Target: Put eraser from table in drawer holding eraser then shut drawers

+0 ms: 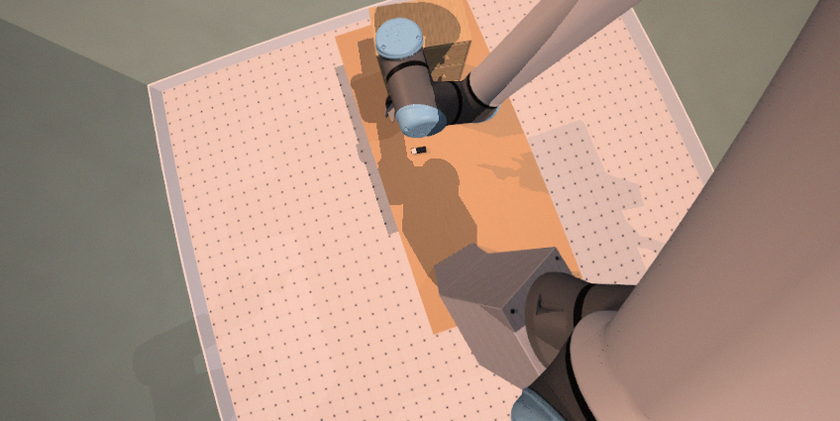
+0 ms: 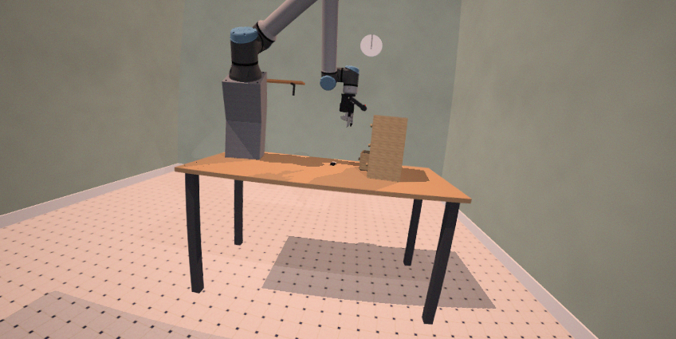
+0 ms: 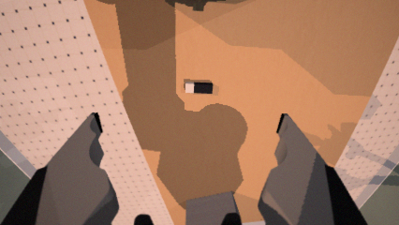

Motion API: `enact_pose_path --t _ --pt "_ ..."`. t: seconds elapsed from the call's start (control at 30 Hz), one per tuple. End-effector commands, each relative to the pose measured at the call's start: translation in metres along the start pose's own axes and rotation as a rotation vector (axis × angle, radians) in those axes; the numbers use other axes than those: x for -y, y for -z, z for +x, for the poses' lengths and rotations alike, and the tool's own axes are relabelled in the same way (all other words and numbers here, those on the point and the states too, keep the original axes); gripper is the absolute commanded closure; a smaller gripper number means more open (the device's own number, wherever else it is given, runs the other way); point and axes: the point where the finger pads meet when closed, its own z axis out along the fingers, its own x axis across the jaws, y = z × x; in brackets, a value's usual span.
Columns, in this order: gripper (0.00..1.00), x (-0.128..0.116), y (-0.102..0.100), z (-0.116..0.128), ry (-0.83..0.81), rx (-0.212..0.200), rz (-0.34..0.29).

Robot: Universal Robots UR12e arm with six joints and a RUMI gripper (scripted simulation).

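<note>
A small black and white eraser [image 3: 199, 87] lies on the orange table; it also shows in the overhead view [image 1: 419, 150] and as a dark speck in the side view [image 2: 333, 163]. The wooden chest [image 2: 387, 147] stands upright at the table's far end, also seen from above [image 1: 439, 34], partly hidden by the arm. Its lowest drawer [image 2: 364, 159] sticks out a little toward the eraser. My gripper [image 3: 191, 114] [image 2: 348, 120] is open and empty, pointing down, high above the table between the eraser and the chest. The eraser lies ahead of the fingertips in the wrist view.
The arm's grey pedestal [image 2: 244, 115] [image 1: 494, 292] stands at the other end of the table. The table edges run close on both long sides. A round wall clock [image 2: 371, 45] hangs behind.
</note>
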Motion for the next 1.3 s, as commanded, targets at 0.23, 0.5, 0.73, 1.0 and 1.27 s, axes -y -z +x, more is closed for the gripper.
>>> enact_pose_path --t 0.23,0.5,0.73,1.0,1.27 --pt "0.0 -0.007 -0.029 0.001 0.243 0.003 -0.001" --pt "0.0 -0.016 -0.051 0.002 0.441 0.004 -0.002" --pt "0.0 -0.029 -0.08 0.004 0.711 0.005 -0.003" --pt "0.0 -0.043 -0.104 0.006 0.947 0.005 -0.002" --pt "0.0 -0.061 -0.132 0.01 1.227 0.005 -0.002"
